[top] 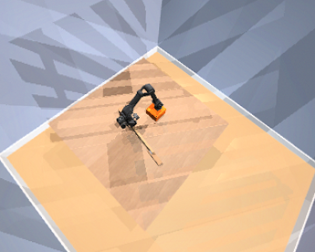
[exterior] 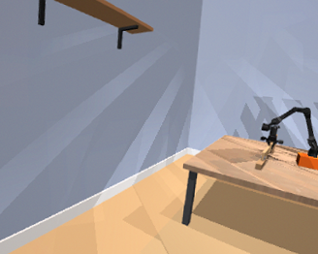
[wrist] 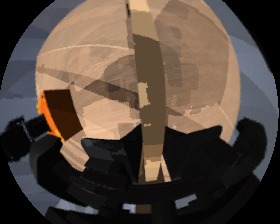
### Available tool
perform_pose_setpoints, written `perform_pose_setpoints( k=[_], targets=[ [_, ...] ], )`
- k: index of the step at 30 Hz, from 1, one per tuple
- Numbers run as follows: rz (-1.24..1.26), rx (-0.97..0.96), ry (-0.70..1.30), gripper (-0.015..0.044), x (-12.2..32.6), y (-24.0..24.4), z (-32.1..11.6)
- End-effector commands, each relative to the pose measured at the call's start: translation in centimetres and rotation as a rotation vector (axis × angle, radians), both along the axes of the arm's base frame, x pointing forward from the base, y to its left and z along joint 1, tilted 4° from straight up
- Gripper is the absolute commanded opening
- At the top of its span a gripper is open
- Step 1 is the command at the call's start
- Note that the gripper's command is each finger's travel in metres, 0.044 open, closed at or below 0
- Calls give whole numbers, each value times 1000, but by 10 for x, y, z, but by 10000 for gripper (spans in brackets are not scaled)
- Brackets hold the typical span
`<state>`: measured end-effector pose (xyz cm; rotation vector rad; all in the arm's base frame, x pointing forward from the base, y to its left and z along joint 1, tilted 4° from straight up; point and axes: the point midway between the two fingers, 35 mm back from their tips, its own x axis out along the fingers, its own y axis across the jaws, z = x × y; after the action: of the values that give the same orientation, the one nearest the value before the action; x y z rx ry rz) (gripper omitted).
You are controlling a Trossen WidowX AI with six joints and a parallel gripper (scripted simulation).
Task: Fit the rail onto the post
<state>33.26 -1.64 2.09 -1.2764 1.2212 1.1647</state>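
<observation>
The long wooden rail [top: 141, 138] [exterior: 267, 154] [wrist: 150, 65] runs from my gripper out to the low footboard block [top: 156, 159], where its far end meets the block; the bracket is too small to make out. My gripper [top: 130, 124] [wrist: 148, 125] is shut on the rail close to its near end, with a black finger on each side in the wrist view. The post, its pegs and the holes in the rail's end cannot be made out; the gripper and arm cover that area. Whether the rail's end touches the post, or the rail is level, I cannot tell.
The arm's orange base block [top: 155, 113] [exterior: 308, 161] [wrist: 50, 118] stands on the wooden table [top: 183, 150] [exterior: 224, 158], beside the rail. A wall shelf [exterior: 90, 5] hangs far off to the left in the exterior view. Patchy shadows cross the table.
</observation>
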Motion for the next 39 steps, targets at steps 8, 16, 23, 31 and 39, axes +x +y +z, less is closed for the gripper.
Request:
perform_pose_setpoints(
  k=[8, 16, 23, 31, 39],
  targets=[
    [0, -6, -4, 0, 1, -5, 2],
    [0, -6, -4, 0, 1, -8, 2],
    [0, -6, -5, 0, 1, -10, 2],
    [0, -6, -5, 0, 1, -12, 2],
    [1, -1, 0, 158, 0, -7, 0]
  ],
)
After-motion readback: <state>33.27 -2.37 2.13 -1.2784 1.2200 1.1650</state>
